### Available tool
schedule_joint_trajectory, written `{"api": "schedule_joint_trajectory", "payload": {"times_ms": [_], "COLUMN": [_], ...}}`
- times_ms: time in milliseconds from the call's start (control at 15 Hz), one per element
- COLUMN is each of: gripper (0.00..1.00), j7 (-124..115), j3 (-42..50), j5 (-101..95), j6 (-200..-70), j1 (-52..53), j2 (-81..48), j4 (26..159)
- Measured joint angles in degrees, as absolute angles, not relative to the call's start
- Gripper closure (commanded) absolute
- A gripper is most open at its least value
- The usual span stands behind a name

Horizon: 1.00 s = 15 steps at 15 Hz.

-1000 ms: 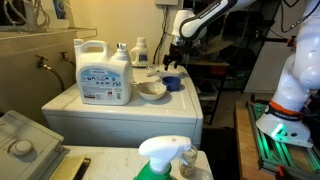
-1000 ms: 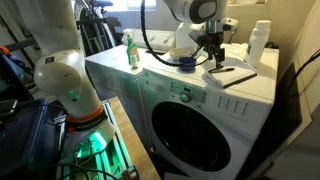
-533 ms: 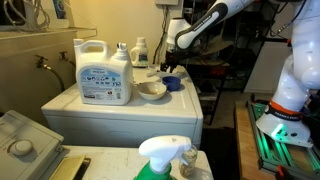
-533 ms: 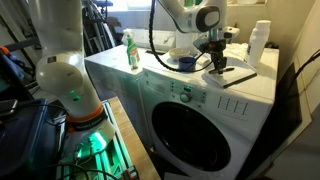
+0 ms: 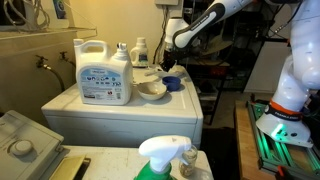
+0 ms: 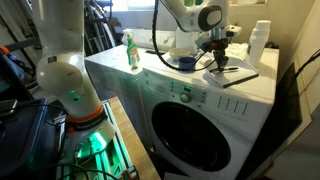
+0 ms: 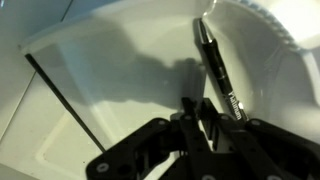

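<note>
Lying by the gripper, a slim glossy black pen

Supporting surface: the flat white top of a washing machine. Standing directly on it are a large detergent jug, a white bowl just beside the jug, and a blue cup near the bowl. A green spray bottle stands near one corner. A white dustpan lies near the front edge, with a white bottle behind it.
</note>
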State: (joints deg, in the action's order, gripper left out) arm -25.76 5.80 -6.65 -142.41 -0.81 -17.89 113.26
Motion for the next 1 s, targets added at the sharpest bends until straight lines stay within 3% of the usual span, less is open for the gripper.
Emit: {"api": "schedule_joint_trajectory", "payload": {"times_ms": [400, 667, 1000], "gripper": [0.97, 0.97, 0.97], "j7": [-20.61, -14.44, -11.12], "j3": [4.92, -0.06, -7.47], "j5": [-6.05, -5.72, -5.57], "j6": [-139.29, -130.55, -124.35], "j1": [-0.55, 1.86, 7.31], "j2": [-8.08, 1.93, 2.51], "j4": [116.21, 121.52, 121.27]}}
